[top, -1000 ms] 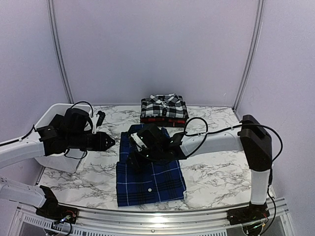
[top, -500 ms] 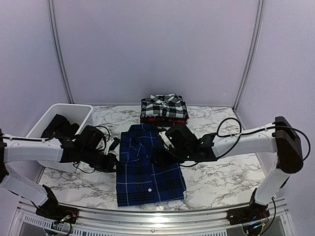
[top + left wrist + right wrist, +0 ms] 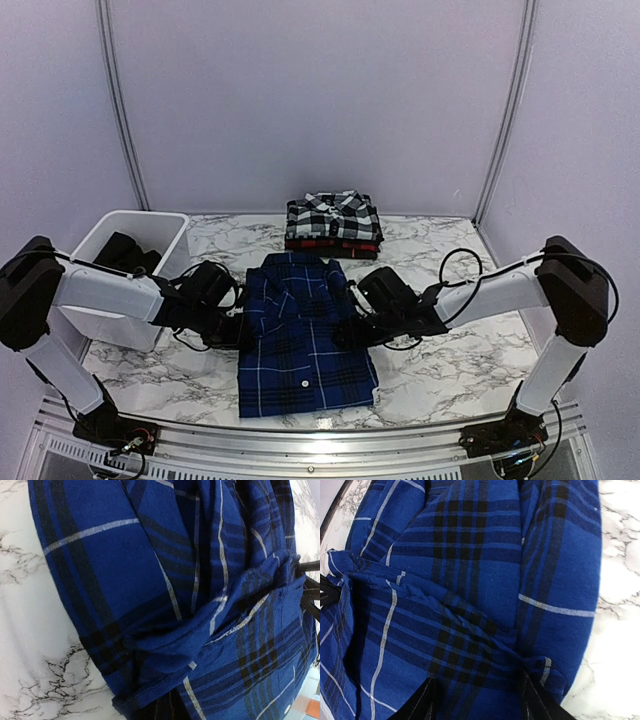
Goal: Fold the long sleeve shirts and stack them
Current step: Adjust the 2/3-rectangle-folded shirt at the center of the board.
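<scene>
The right gripper [image 3: 476, 676], jaws apart, is just inside the 3 o'clock edge of the blue shirt [image 3: 305, 350] lying mid-table. The left gripper [image 3: 238, 330] meets its 9 o'clock edge, its grip hidden in cloth, likely readying a fold. At 12 o'clock, the folded black-and-white shirt [image 3: 333, 213] tops the red-and-black shirt [image 3: 333, 246].

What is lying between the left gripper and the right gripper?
The blue plaid shirt lies between them: the left gripper is at its left edge, the right gripper at its right side. The top view shows this.
</scene>
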Controlling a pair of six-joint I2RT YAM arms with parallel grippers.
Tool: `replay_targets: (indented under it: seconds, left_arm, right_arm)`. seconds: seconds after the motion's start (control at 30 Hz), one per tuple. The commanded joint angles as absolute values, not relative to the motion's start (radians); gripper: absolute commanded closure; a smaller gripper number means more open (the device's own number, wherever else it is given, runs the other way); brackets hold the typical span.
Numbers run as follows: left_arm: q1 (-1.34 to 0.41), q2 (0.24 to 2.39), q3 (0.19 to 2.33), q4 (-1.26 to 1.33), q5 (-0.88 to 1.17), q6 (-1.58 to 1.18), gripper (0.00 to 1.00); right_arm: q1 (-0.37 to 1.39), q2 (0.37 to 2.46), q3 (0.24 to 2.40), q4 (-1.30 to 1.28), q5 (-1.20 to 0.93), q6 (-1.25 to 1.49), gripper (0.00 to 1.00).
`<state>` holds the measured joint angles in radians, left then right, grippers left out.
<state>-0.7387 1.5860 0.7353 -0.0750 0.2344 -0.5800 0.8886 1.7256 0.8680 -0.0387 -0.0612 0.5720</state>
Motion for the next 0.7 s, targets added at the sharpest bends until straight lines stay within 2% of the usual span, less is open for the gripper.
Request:
replay_targets:
  seconds: [0.0, 0.2, 0.4, 0.53, 0.67]
  left_arm:
    - [-0.739, 1.574, 0.771, -0.068, 0.2, -0.58, 0.92]
    - [-0.739, 1.557, 0.791, -0.092, 0.191, -0.547, 0.91]
    - [-0.739, 1.566, 0.819, -0.09, 0.18, -0.557, 0.91]
    - [-0.739, 1.586, 0.843, -0.089, 0.177, -0.551, 0.92]
    - [-0.739, 1.604, 0.861, -0.089, 0.179, -0.548, 0.92]
  right_arm:
    - [0.897, 1.64, 0.892, -0.135, -0.006, 0.574, 0.46]
    - [0.966, 1.596, 1.012, -0.239, 0.114, 0.546, 0.45]
    - [0.894, 1.701, 1.152, -0.167, 0.089, 0.475, 0.47]
    - [0.819, 1.822, 1.255, -0.097, 0.014, 0.445, 0.52]
    - [0.743, 1.934, 1.32, -0.022, -0.082, 0.435, 0.62]
